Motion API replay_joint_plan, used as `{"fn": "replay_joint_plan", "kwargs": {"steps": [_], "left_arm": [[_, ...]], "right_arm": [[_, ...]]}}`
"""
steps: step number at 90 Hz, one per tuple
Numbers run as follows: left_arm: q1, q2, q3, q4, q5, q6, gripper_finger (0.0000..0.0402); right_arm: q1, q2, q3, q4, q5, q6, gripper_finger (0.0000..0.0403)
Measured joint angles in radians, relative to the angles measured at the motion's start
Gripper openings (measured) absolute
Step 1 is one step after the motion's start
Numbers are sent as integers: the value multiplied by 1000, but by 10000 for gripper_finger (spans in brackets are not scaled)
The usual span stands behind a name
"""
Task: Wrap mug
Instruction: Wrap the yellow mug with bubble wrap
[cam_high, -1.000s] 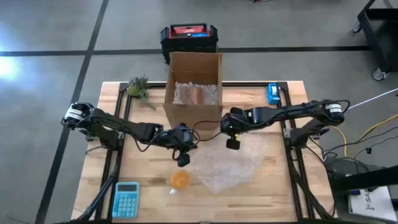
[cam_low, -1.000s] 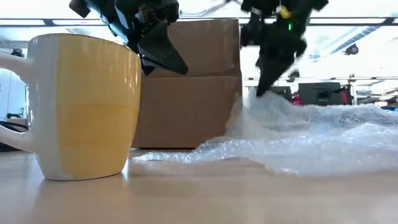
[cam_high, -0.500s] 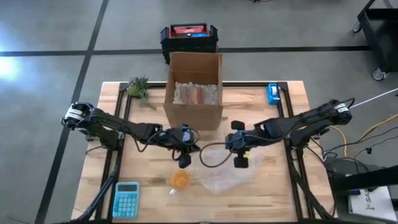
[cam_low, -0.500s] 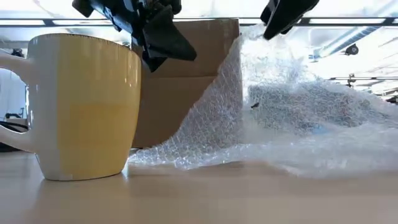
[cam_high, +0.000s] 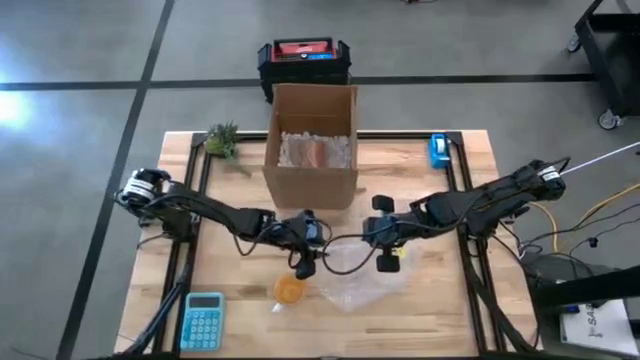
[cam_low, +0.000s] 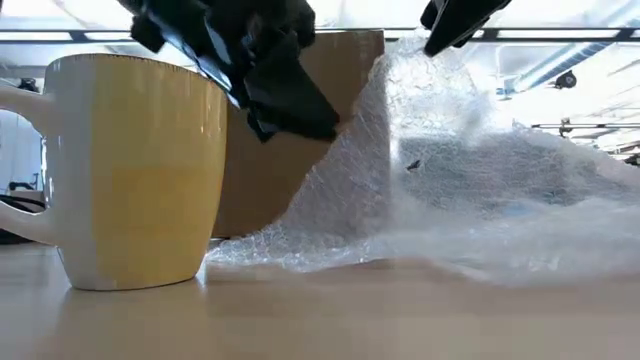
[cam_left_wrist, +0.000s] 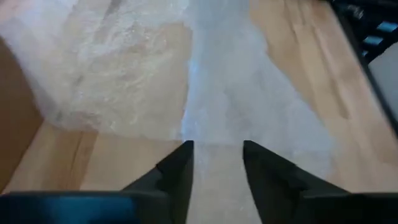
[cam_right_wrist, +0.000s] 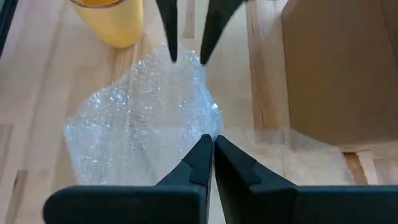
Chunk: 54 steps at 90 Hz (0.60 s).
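Since half a second ago the left tool has slid toward the middle of the surface and now hangs just above the near edge of the bubble wrap, its two dark fingers spread apart with nothing between them. The right tool has barely moved: it is clenched on a lifted edge of the bubble wrap, holding the sheet up in a steep fold that looks the same as before.

The bubble wrap is a clear, crinkled sheet dotted with small air pockets; part rises in the raised fold, the rest lies flat on the wood. The mug is yellow, rounded and glossy with a thin brown rim and pale handle; it stands upright just beside the sheet's near corner, toward the front of the surface and below the left tool.

The surface is pale wooden planks in a dark metal frame. On it also sit an open cardboard box with crumpled filling, a blue calculator, a small green plant and a blue tape dispenser. Beyond lies grey concrete floor with a black and red case.
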Motion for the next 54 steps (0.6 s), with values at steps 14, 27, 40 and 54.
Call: {"fn": "replay_joint_plan", "kwargs": {"steps": [14,27,40,54], "left_arm": [[0,84,72,6,-26,23,177],[2,131,148,-33,-27,67,176],[2,137,195,-68,-53,71,145],[-5,137,222,-76,-52,92,38]], "right_arm": [[0,0,0,3,-1,0,0],[2,-1,0,16,-9,-1,0],[19,-4,0,19,-29,0,0],[26,-7,0,18,-66,5,0]]}}
